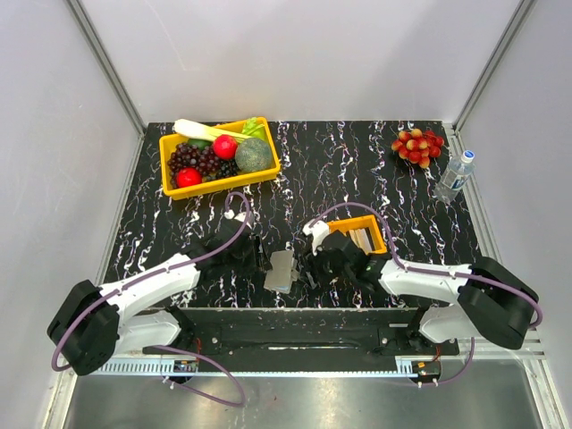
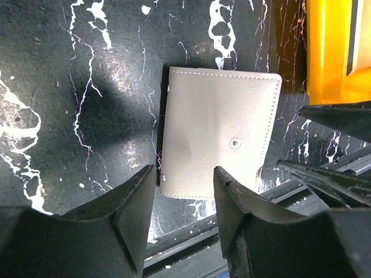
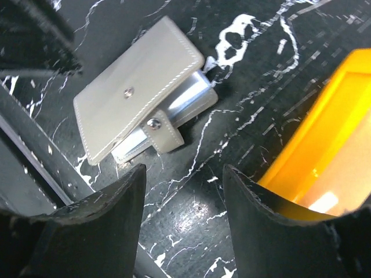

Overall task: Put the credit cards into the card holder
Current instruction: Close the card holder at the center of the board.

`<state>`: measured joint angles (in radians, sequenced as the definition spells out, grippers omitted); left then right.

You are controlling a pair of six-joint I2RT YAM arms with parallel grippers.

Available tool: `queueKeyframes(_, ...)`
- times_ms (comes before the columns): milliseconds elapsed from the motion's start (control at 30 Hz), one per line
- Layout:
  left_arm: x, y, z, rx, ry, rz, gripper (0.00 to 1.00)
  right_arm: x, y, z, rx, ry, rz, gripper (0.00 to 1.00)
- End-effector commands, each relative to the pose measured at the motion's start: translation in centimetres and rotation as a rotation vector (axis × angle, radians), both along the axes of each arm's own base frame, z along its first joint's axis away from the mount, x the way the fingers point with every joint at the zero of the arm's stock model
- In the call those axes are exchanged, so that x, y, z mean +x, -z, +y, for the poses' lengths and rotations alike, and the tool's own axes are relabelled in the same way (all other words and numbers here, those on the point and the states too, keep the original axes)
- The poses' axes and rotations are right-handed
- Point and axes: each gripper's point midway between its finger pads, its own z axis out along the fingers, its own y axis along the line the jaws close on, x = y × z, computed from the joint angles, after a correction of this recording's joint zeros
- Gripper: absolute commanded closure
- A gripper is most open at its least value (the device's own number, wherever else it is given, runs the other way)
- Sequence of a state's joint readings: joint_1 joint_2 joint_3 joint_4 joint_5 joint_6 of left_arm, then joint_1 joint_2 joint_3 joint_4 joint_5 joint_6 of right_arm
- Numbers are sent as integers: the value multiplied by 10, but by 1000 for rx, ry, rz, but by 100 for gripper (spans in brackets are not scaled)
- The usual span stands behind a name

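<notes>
**Black marble table: holder lies between 2 open claws**

1 holder, flat at near edge, centre. Cover slightly lifted, snap tab undone. L claw just left of it, R claw just right. Both w/ fingers spread, nothing between them. Holder sits just past tips of each. 1 orange tray just behind R claw, cards inside, too small to count. Far left: 1 yellow bin of produce. Far right: 1 bottle.
</notes>
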<state>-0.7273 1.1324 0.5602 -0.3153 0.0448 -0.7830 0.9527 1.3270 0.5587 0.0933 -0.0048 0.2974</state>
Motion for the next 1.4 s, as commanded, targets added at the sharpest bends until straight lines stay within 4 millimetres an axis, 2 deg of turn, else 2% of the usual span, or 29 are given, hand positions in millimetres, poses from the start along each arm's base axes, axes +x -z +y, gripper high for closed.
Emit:
queueKeyframes(0, 8, -6, -1, -4, -18, -28, 52, 2, -35, 28, 107, -252, -240, 39)
queueKeyframes(133, 8, -5, -2, -3, -14, -25, 52, -8, -38, 32, 165, -323, -290, 39)
queueKeyframes(300, 8, -7, -7, -14, 7, -22, 52, -8, -23, 35, 125, -374, -288, 39)
queueKeyframes(667, 7, -3, -10, -15, 23, -6, 53, 3, -6, 52, 97, -420, -318, 41)
queueKeyframes(867, 8, -5, -15, -30, 45, -8, 54, 7, 2, 48, 65, -390, -316, 57)
queueKeyframes(933, 8, -4, -18, -34, 60, -5, 56, 9, -4, 44, 73, -366, -328, 61)
queueKeyframes(1067, 9, -3, -26, -56, 92, -8, 57, 7, -11, 37, 100, -340, -356, 67)
queueKeyframes(1367, 11, 13, -33, -14, 131, 30, 60, 0, -6, 36, 129, -345, -344, 75)
